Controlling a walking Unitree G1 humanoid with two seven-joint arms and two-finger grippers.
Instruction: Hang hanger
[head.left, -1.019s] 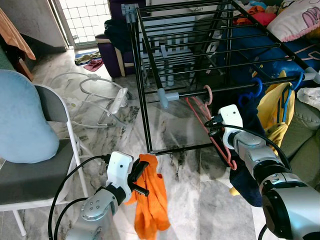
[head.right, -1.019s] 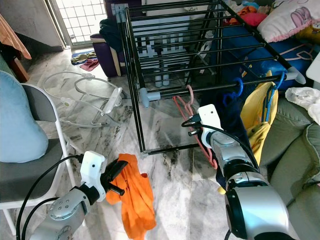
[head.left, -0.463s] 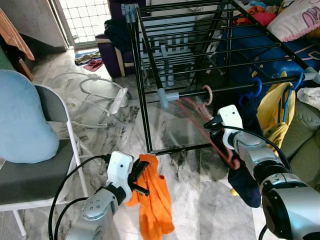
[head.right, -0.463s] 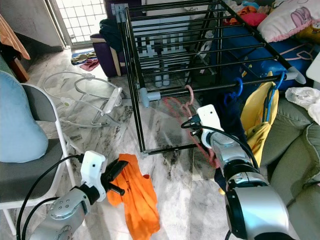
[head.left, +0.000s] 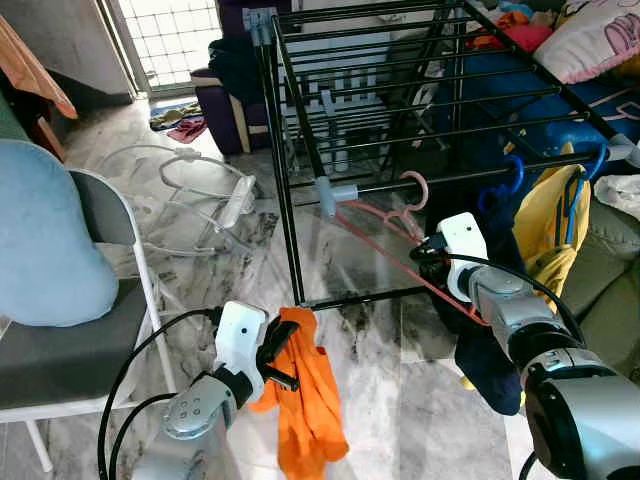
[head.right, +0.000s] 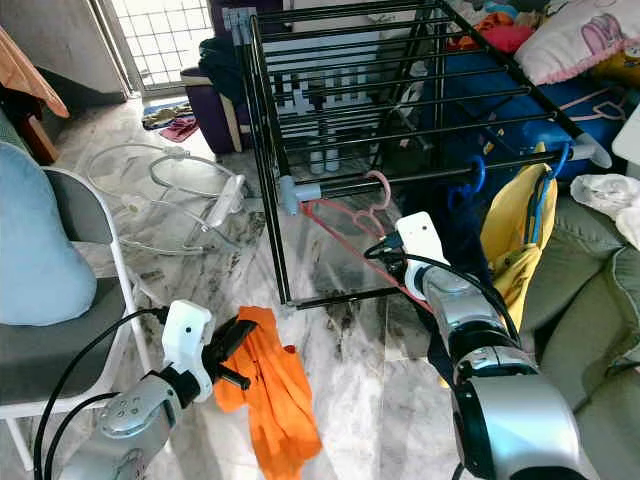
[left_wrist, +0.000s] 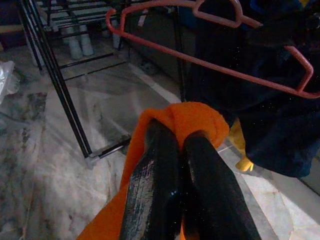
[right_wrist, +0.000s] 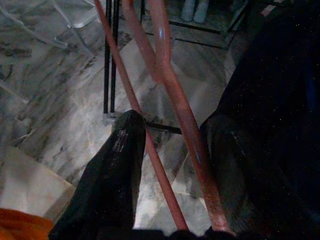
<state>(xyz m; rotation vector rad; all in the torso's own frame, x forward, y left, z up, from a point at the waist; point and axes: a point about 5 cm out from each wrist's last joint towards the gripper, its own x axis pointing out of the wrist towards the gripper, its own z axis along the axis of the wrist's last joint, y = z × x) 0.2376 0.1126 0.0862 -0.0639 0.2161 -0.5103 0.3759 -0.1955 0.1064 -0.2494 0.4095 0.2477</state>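
The right tool has its two black fingers spread, with the bars of a pink hanger running between them; whether the fingers actually press on the bars cannot be told. The hanger's hook sits over the front rail of a black drying rack, and its frame slants down from there toward the right tool. Just beside it on the same rail hang a dark navy garment and a yellow garment on blue hangers. The left tool, low and near the rack's foot, is pressed together on an orange cloth that dangles above the marble floor. A grey folding chair with a light blue cushion stands on the robot's left.
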